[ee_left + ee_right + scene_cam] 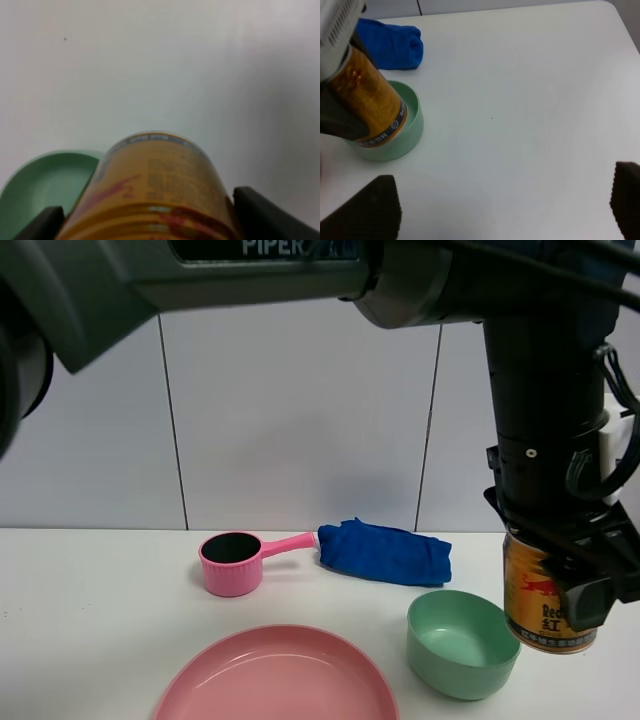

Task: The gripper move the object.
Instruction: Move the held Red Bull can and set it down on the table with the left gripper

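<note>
The gold-orange can [535, 605] with the red bull logo is gripped by my left gripper [560, 590], which reaches across to the right of the exterior view. The can hangs just right of the green bowl [462, 642], slightly tilted. I cannot tell whether its base touches the table. In the left wrist view the can [155, 190] fills the space between the black fingers [265, 212], with the bowl [45, 185] beside it. The right wrist view shows the can [370, 100] in front of the bowl [407, 142]. My right gripper [500, 200] is open and empty over bare table.
A pink handled cup [230, 562] and a blue folded cloth [385, 552] lie at the back of the white table. A pink plate [275, 680] sits at the front. The cloth also shows in the right wrist view [395, 42], as does the table's corner [615, 12].
</note>
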